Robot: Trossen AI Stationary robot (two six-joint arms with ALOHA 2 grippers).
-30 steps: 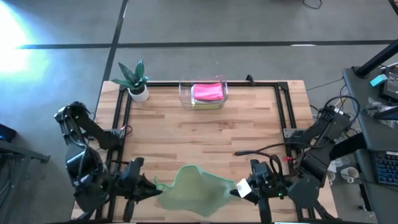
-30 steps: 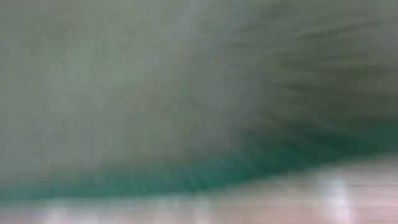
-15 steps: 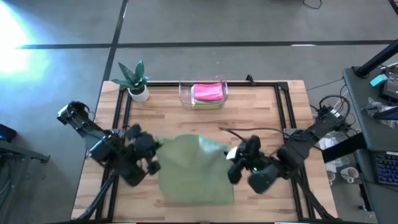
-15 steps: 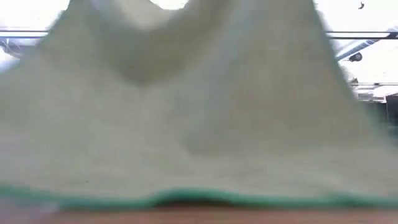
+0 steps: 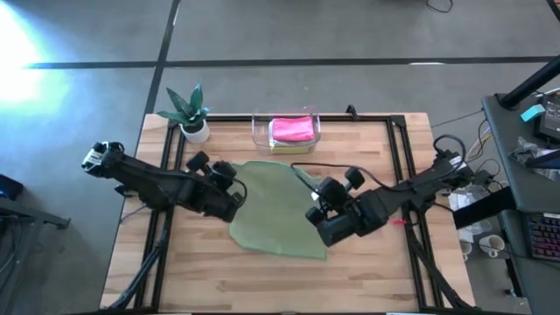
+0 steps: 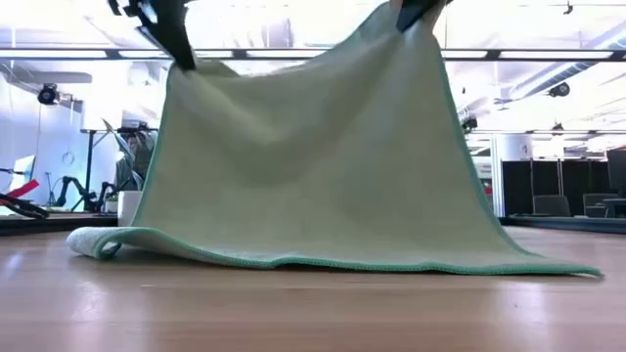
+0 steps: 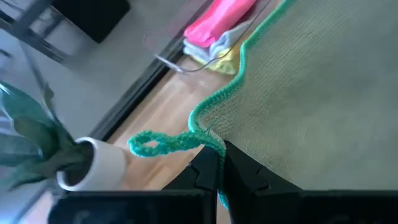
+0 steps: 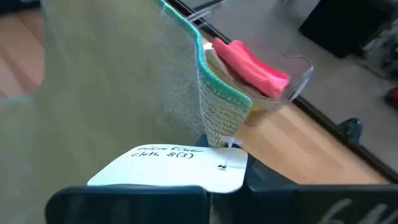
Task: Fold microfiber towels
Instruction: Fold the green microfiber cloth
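Note:
A sage green towel (image 5: 276, 210) with a darker green hem hangs between my two grippers over the middle of the table. Its lower edge (image 6: 323, 262) lies on the wood, and one lower corner (image 6: 93, 241) is curled over. My left gripper (image 5: 230, 191) is shut on one upper corner. My right gripper (image 5: 317, 208) is shut on the other. In the low view they stand at the top left (image 6: 174, 29) and the top right (image 6: 416, 10). A pink towel (image 5: 292, 129) lies on top of other folded towels in a clear bin (image 5: 259, 131). My left gripper pinches the towel's upper corner (image 7: 208, 134) between its two fingers, at the hem beside a small green loop (image 7: 155, 144). The towel hangs below the fingers, and its lower edge lies on the table. My right gripper pinches the other upper corner (image 8: 221, 106) between its two fingers, where a white label (image 8: 180, 165) is sewn on. The hem is bunched at the fingers. The towel hangs below, sagging a little between the two grippers.
The clear bin stands at the table's far edge, centre. A potted plant (image 5: 191, 112) stands at the far left corner. Black rails (image 5: 398, 157) run along the table's sides and far edge. A dark cable (image 5: 324, 168) lies near the right arm.
Both grippers have gone from the table's near edge toward the far edge and downward, still shut on the towel's corners. The towel has been drawn along with them and now hangs spread out, its lower edge trailing on the table.

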